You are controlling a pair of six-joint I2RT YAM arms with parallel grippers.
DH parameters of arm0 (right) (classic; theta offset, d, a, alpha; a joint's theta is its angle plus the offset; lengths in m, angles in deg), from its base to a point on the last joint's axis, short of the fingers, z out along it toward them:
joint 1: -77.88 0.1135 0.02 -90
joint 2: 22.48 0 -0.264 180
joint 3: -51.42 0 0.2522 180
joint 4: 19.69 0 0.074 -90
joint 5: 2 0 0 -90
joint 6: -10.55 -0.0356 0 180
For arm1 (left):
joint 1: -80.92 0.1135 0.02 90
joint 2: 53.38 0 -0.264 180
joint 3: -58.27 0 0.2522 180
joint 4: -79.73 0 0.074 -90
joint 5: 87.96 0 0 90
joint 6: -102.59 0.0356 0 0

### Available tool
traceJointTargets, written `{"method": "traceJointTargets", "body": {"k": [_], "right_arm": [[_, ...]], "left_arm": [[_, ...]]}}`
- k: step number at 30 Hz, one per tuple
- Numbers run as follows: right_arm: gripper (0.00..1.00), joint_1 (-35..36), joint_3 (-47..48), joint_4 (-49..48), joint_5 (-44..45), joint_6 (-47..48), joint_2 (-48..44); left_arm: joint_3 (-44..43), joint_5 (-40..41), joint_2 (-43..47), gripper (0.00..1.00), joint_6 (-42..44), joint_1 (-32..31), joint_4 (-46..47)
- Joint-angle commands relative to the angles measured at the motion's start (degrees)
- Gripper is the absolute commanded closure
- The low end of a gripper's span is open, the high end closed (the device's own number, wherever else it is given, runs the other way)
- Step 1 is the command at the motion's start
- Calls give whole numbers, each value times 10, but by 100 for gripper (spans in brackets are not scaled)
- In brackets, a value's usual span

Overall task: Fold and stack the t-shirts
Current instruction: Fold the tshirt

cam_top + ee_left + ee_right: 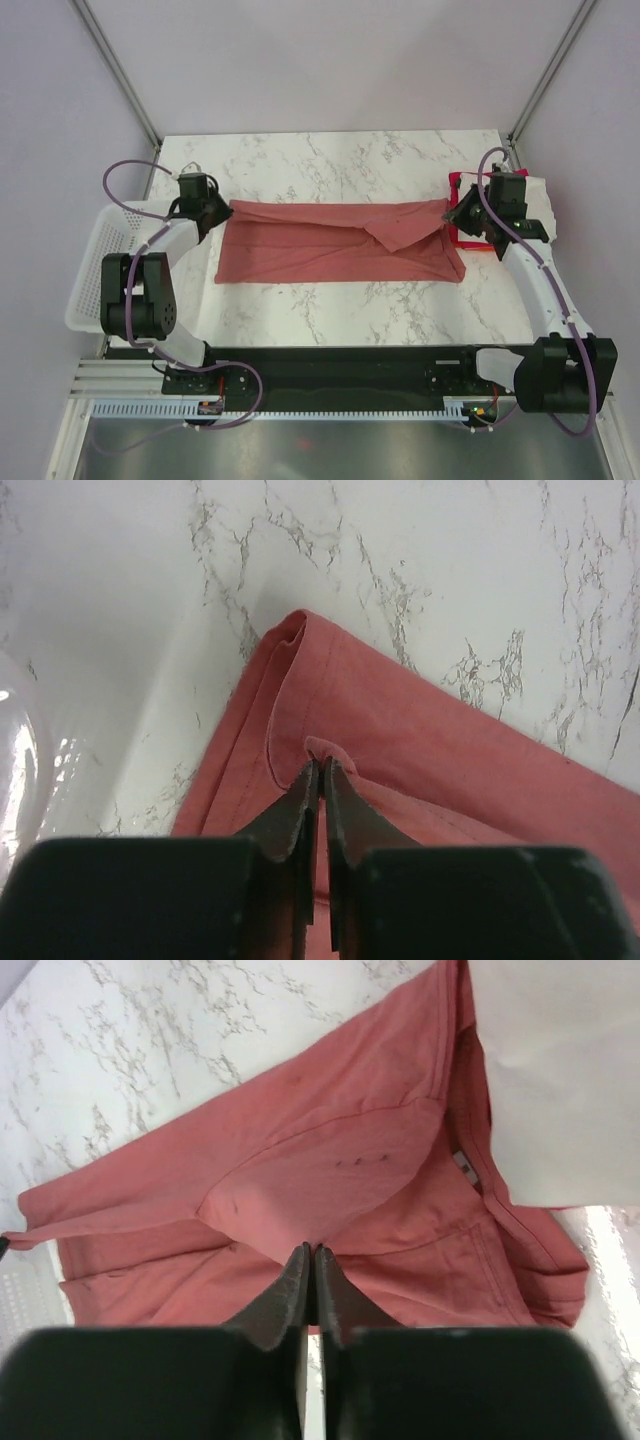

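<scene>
We are working on the fold of the salmon-red t-shirt [330, 245], which is lying as a long band across the middle of the worktop [330, 160], with a flap doubled over near its right end. We judge this to be mid-fold, with stacking not yet begun.

Our left hand [207, 213] is pinching the far left corner. In the left wrist view its fingers [300, 810] are closed tight on a small ridge of the cloth. Our right hand [462, 212] is held above the far right end, jaws shut but empty.

The next move, as we are reading it, calls for both hands to move in toward each other over the middle of the cloth.

Our left arm is bending at the elbow above the white basket [90, 275], wrist turned inward. Our right arm is reaching up the right side, over the cream-white shirt [545, 200] and just beside the magenta one [462, 181].
</scene>
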Motion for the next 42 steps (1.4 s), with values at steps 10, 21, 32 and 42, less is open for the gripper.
{"method": "traceJointTargets", "body": {"k": [10, 21, 32, 42], "right_arm": [[47, 2, -75, -29, 92, 18, -70], [61, 134, -67, -51, 75, 82, 30], [72, 291, -18, -77, 100, 118, 133], [67, 337, 52, -32, 214, 148, 245]], "left_arm": [[16, 28, 112, 30, 26, -42, -41], [-39, 4, 137, 34, -18, -196, -71], [19, -138, 105, 38, -56, -204, 25], [61, -185, 149, 37, -80, -204, 42]]}}
